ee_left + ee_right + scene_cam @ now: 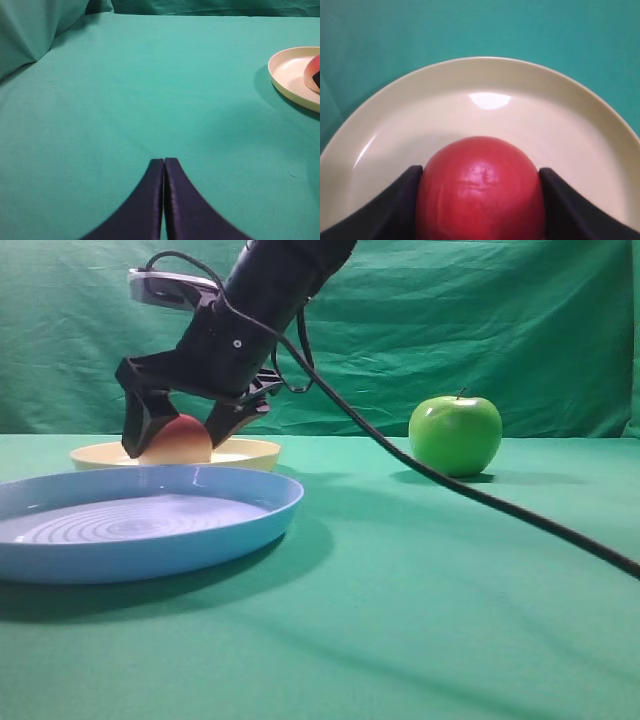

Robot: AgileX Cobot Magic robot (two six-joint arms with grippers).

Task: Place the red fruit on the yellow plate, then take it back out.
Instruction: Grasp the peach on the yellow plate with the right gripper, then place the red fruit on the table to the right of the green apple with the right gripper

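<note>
Over the shallow cream-yellow plastic plate (485, 107), my right gripper (480, 200) clamps both sides of the round smooth red fruit (480, 187). My left gripper (164, 165) sits pressed together. Lifting crookedly, I risk rolling the fruit off the rim.

Two plates stand on the green cloth (420, 620) — one yellow plate (250, 451) at the back and one larger light-blue plate (200, 530) with concentric rings in front of it.

Two fruits are in view: one red fruit (180, 440) and one shiny green apple (455, 434) with a stem.

Two grippers show — the right gripper (178, 435) in the exterior view and the left gripper (163, 161) in its own wrist view. One black cable (480, 495) crosses the cloth.
</note>
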